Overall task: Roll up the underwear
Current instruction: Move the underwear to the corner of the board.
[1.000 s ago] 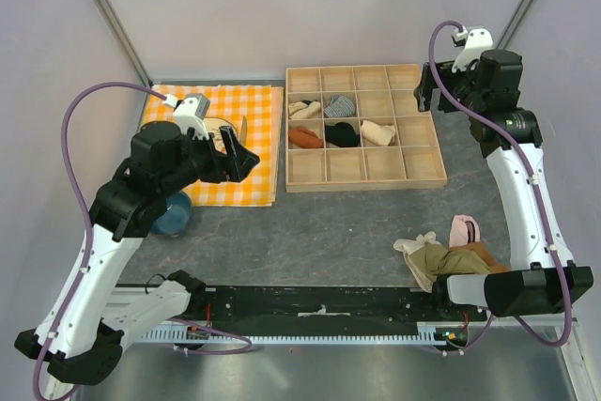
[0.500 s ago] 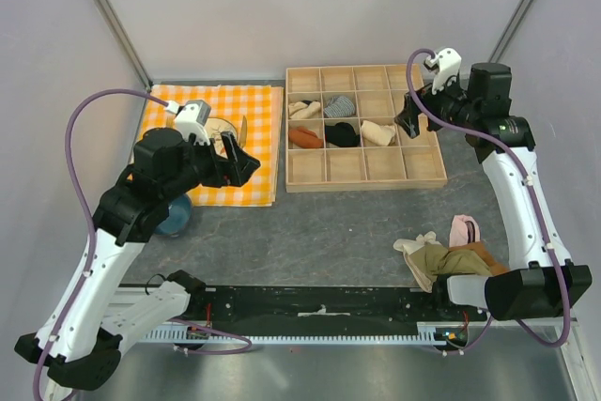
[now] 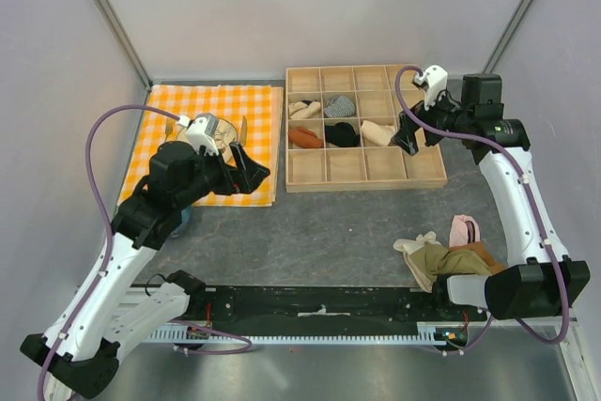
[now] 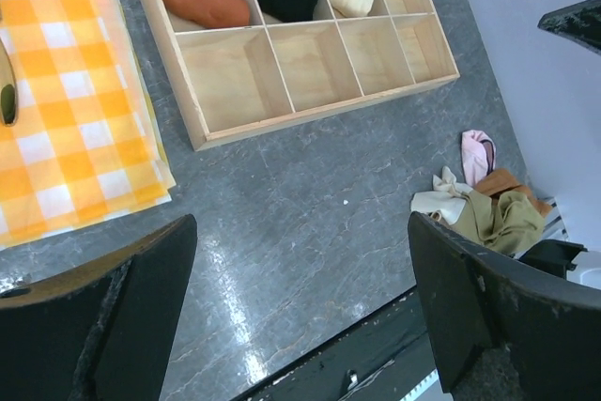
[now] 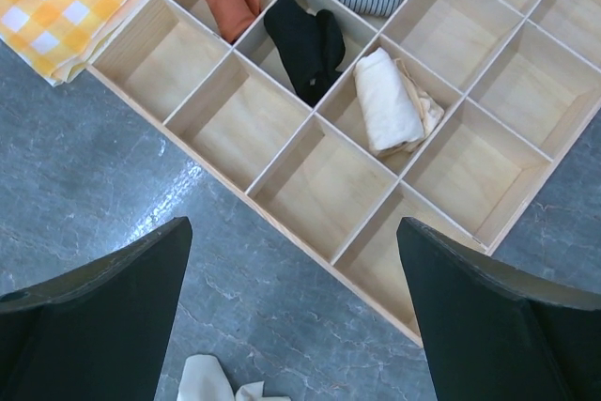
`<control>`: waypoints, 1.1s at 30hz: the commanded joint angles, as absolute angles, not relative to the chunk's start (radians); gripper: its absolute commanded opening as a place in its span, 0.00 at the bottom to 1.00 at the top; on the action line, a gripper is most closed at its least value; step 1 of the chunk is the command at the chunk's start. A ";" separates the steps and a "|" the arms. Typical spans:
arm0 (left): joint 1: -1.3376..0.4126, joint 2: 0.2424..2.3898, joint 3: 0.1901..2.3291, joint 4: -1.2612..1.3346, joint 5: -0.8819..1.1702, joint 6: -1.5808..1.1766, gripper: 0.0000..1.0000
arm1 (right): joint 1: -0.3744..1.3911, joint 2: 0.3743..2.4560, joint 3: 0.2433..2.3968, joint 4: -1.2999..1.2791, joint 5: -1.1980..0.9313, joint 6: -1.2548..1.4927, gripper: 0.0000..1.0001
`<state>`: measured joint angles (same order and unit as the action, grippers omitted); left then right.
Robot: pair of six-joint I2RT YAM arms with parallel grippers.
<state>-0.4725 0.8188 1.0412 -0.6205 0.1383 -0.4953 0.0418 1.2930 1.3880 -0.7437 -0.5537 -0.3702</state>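
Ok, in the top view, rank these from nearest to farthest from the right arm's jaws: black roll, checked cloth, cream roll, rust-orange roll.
1. cream roll: in the tray, rightmost of the three rolls.
2. black roll: next compartment to the left.
3. rust-orange roll: one compartment further left.
4. checked cloth: beyond the tray's left edge.

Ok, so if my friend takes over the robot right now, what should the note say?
Left gripper: open, empty, in the air by the checked cloth.
Right gripper: open, empty, above the wooden tray.
Underwear: crumpled in a heap at the table's near right, by the right arm's base, against a pink garment and a rust-brown garment.
Done: nothing yet; it is unrolled and neither gripper touches it.
Left to do: pull it from the heap, lay it flat, roll it.
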 commanded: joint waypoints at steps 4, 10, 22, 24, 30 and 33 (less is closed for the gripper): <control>-0.468 0.769 0.988 -0.488 0.137 -0.580 0.99 | 0.040 1.307 1.364 -0.764 -0.591 -0.434 0.98; -0.468 0.762 0.966 -0.492 0.132 -0.571 0.99 | 0.038 1.382 1.414 -0.926 -0.670 -0.607 0.98; -0.468 0.802 0.893 -0.494 0.179 -0.603 0.98 | 0.075 1.342 1.108 -1.198 -0.431 -1.020 0.92; -0.468 0.808 0.884 -0.494 0.195 -0.617 0.96 | 0.106 1.324 1.036 -1.232 -0.434 -1.102 0.90; -0.468 0.819 0.839 -0.497 0.251 -0.632 0.92 | 0.205 1.290 0.925 -1.246 -0.442 -1.126 0.84; -0.468 0.815 0.830 -0.520 0.284 -0.612 0.91 | 0.288 1.276 0.916 -1.229 -0.466 -1.057 0.80</control>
<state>-0.4725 0.8196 0.8398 -0.5266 0.2169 -0.5880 0.2047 1.3148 0.9264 -1.2312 -0.4355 -1.0679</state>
